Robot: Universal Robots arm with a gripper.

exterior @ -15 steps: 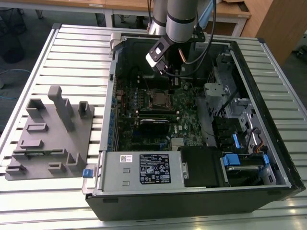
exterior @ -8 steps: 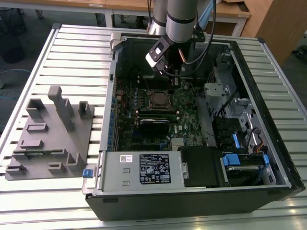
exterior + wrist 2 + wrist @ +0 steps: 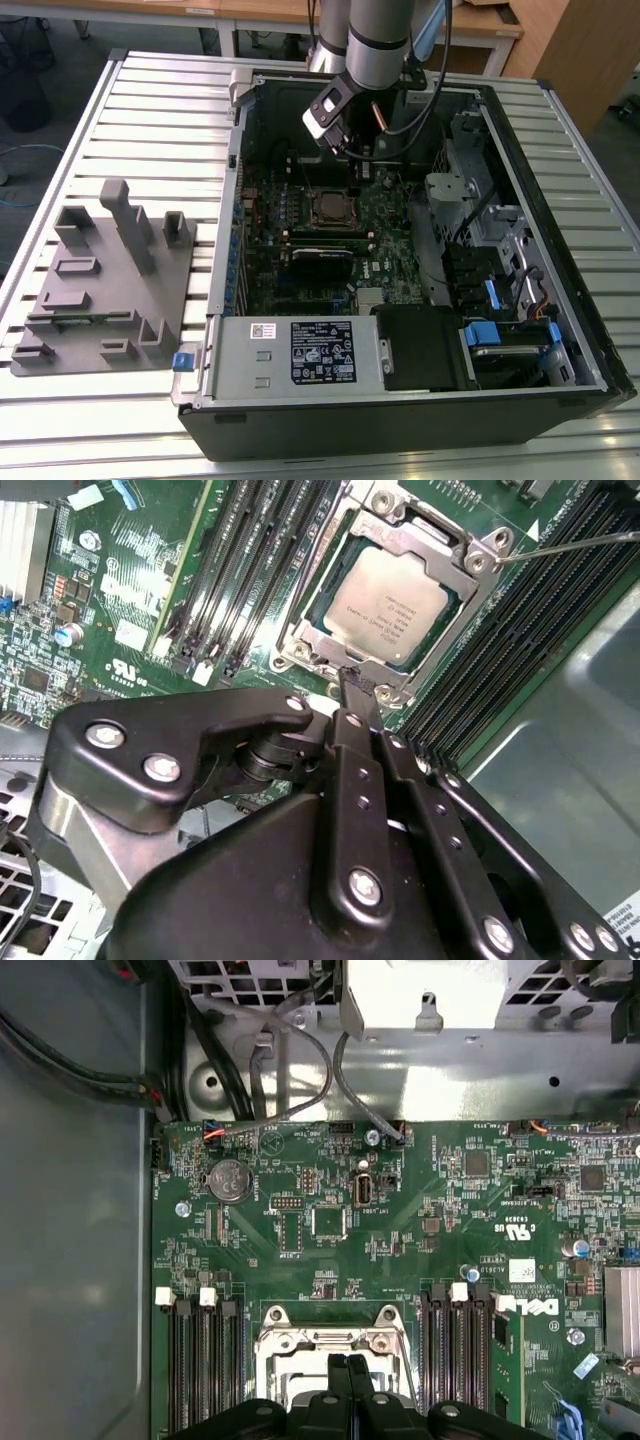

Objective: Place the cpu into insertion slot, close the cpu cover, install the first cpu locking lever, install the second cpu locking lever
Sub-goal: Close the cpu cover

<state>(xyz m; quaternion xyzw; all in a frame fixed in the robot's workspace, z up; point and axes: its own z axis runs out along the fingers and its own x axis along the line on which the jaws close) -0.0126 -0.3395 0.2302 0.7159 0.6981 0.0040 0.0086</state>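
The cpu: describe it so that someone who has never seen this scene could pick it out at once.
Start at the open computer case on the slatted table and find the green motherboard inside. Near its middle, between rows of long dark memory slots, sits the cpu: the one flat pale silver square, framed by the cpu cover.

You had an open computer case [image 3: 400, 425] lying on the slatted desk [image 3: 160, 110], with its grey power supply box [image 3: 300, 352] toward the camera. A grey moulded fixture [image 3: 105, 290] sat beside the case on the exterior view's left. A coin battery [image 3: 231, 1179] lay on the green motherboard [image 3: 400, 1230].
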